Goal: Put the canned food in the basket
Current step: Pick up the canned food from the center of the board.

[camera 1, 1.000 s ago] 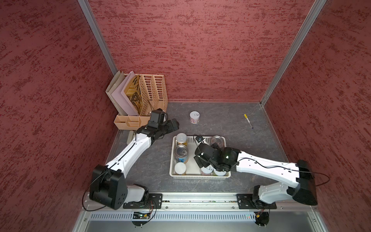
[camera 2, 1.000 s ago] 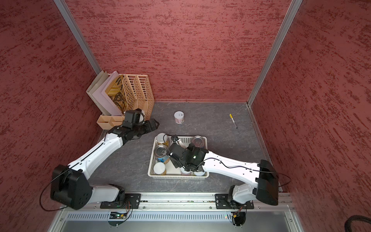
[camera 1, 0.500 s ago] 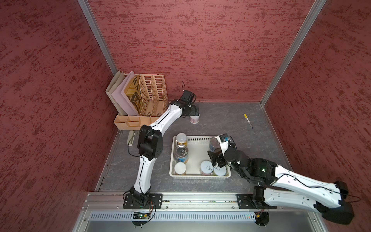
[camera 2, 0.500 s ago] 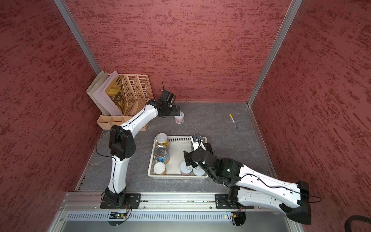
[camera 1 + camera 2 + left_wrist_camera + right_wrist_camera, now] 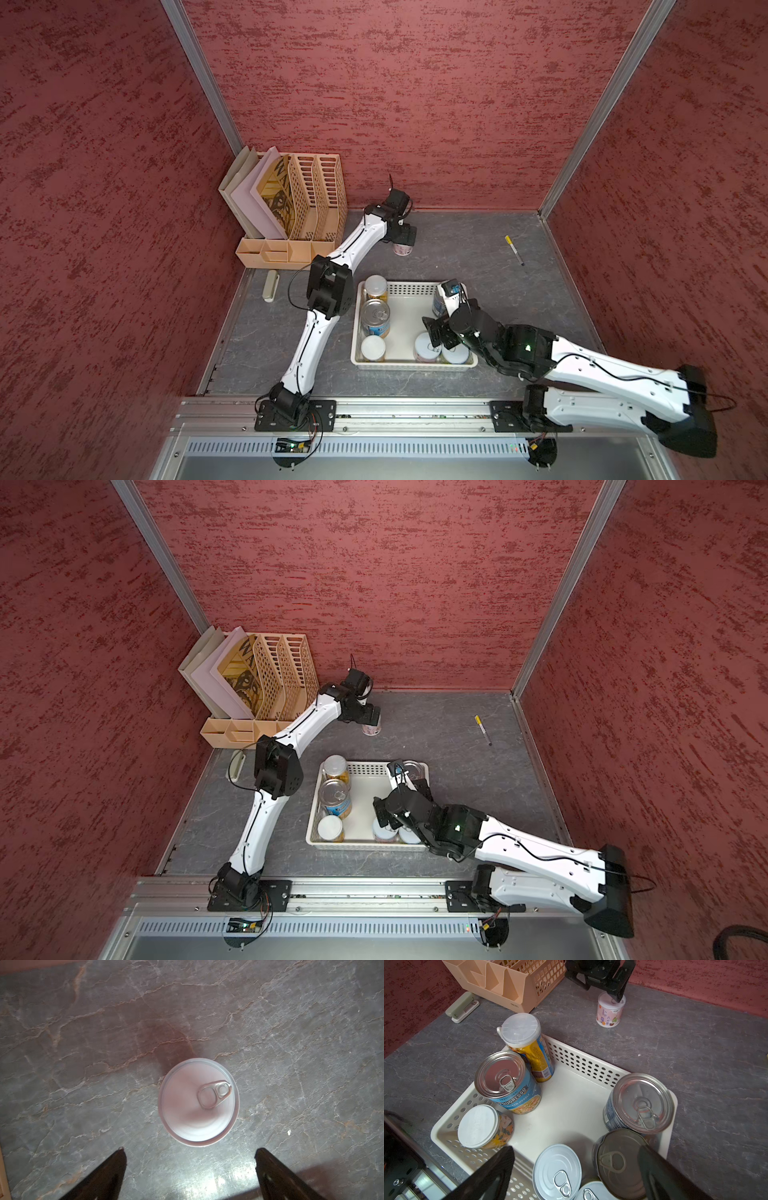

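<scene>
Beside the beige file organizer (image 5: 309, 199), the left gripper (image 5: 190, 1149) hovers over the pink-labelled can (image 5: 198, 1101). Its fingers (image 5: 112, 1169) are spread wide and grip nothing, and the can sits just ahead of the tips, not between them. This can stands alone on the grey tabletop (image 5: 457, 249), apart from the far side of the white basket (image 5: 411, 286). It is upright, with its long axis vertical, the pull-tab lid facing up and the printing the right way up (so a grasp across the round sides suits it).

Seven other cans stand upright in the basket: three along its left wall, among them the blue Progresso soup can (image 5: 506, 1084), and four crowded at its right side. I judge the step in hand to be the approach for the final pickup. The next move calls for centring the can between the fingers, descending past its rim, closing, then lifting and carrying it to the bare middle of the basket floor.

Further right, the right gripper (image 5: 575, 1150) hangs over the right-hand cans, fingers wide apart, holding nothing. The yellow-capped pen (image 5: 514, 249) lies well apart at the right.
</scene>
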Motion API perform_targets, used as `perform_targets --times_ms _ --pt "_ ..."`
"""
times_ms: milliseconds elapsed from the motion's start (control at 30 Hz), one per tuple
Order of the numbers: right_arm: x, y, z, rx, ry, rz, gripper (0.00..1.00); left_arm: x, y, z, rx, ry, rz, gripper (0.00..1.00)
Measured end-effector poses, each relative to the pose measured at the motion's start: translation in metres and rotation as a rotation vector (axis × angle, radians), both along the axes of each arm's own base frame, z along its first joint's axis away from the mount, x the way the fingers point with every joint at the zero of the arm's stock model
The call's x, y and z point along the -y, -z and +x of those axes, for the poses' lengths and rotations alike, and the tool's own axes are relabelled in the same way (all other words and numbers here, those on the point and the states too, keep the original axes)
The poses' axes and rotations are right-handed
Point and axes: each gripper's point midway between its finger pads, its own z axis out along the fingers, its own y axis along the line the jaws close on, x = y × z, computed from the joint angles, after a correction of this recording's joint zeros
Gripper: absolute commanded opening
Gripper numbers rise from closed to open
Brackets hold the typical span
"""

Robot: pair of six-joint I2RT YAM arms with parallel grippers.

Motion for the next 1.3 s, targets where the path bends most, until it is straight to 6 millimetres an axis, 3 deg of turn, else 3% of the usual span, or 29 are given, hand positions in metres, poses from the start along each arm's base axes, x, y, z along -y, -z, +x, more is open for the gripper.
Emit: perform_targets --times_ms 200,500,833,1133,1300 --pt "0.0 -0.001 -0.001 -0.003 -0.007 0.009 0.98 0.007 0.022 0.001 -0.023 0.037 0.013 1.0" --pt "-0.002 -0.001 -0.003 -0.011 -0.017 0.012 0.98 0.022 0.027 0.01 0.017 0.073 0.003 1.0" --pt "-0.004 0.005 -0.003 -0.022 -0.021 -0.003 0.98 0.021 0.055 0.024 0.045 0.066 0.042 1.0" --pt "-0.008 0.01 -0.002 -0.034 -0.025 -0.022 0.99 0.026 0.043 0.04 0.123 0.054 0.022 0.99" --pt "-0.012 0.011 -0.002 -0.041 -0.032 -0.024 0.98 0.027 0.039 0.044 0.14 0.057 0.01 0.92"
